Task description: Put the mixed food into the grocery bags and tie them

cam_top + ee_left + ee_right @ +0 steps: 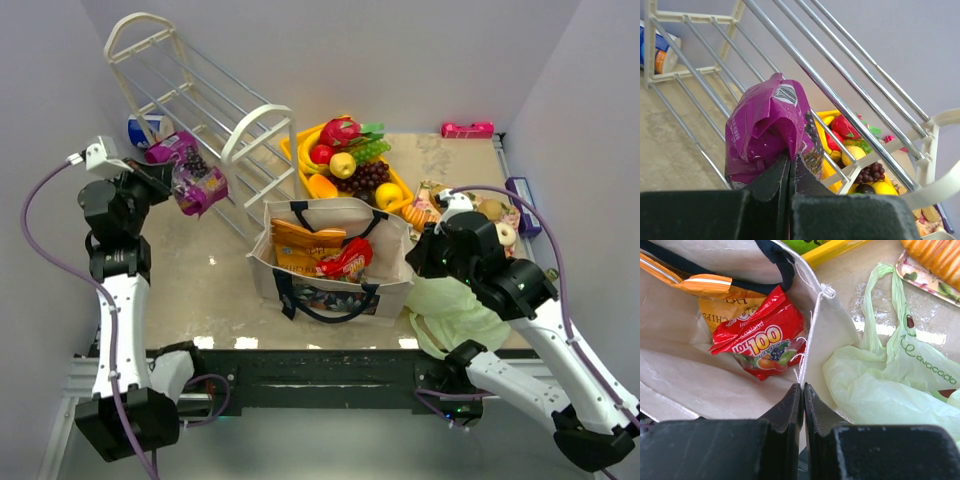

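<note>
My left gripper (170,182) is shut on a purple snack packet (193,176) and holds it in the air by the white rack; the left wrist view shows the packet (767,130) pinched at its lower edge. The beige tote (395,282) stands mid-table, open, with orange chip bags (300,245) and a red packet (345,260) inside. My right gripper (420,255) is shut on the tote's right rim (810,345). The red packet (760,337) lies inside in that view. The pale-green plastic bag (450,310) lies crumpled right of the tote, also in the right wrist view (890,385).
A white wire shoe rack (200,110) lies tilted at the back left. A yellow tray (304,165) of toy fruit with grapes (365,178) sits behind the tote. More snacks (495,215) lie at the right. A pink object (467,129) sits by the back wall.
</note>
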`<move>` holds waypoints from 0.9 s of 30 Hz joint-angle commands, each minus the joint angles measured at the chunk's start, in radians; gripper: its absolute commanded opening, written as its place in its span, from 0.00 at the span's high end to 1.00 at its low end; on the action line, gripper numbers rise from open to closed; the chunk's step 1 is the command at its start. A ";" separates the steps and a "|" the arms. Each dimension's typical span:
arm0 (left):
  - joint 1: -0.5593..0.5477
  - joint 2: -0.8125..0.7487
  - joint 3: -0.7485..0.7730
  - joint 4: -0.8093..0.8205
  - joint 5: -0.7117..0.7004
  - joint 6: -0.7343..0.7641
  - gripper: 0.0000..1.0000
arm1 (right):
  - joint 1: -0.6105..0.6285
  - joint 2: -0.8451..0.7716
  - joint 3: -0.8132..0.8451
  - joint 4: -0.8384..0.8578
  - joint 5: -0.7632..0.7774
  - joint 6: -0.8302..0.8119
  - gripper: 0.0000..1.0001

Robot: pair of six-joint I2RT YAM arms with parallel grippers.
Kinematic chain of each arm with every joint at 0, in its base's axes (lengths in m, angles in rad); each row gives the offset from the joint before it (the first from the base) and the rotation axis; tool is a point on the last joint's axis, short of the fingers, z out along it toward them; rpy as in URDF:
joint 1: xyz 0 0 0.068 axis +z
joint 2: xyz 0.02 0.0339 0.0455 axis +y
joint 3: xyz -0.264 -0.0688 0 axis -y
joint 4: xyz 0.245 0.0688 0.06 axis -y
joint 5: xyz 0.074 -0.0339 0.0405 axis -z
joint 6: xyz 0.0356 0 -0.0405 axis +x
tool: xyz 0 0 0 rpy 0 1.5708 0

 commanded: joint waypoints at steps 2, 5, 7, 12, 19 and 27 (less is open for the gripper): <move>-0.027 -0.056 0.057 -0.039 -0.030 0.115 1.00 | -0.001 0.015 0.026 0.033 -0.007 -0.031 0.92; -0.049 -0.076 0.163 -0.160 -0.088 0.149 1.00 | -0.001 0.017 0.028 0.039 -0.007 -0.031 0.91; -0.055 -0.089 0.254 -0.244 -0.131 0.195 1.00 | 0.001 0.021 0.028 0.041 -0.013 -0.034 0.91; -0.073 -0.148 0.337 -0.316 -0.119 0.258 1.00 | -0.001 0.029 0.032 0.054 -0.044 -0.035 0.91; -0.190 -0.211 0.338 -0.217 0.281 0.318 1.00 | -0.001 0.043 0.054 0.045 -0.045 -0.045 0.91; -0.291 -0.177 0.351 -0.159 0.364 0.283 1.00 | -0.001 0.054 0.051 0.038 -0.042 -0.045 0.91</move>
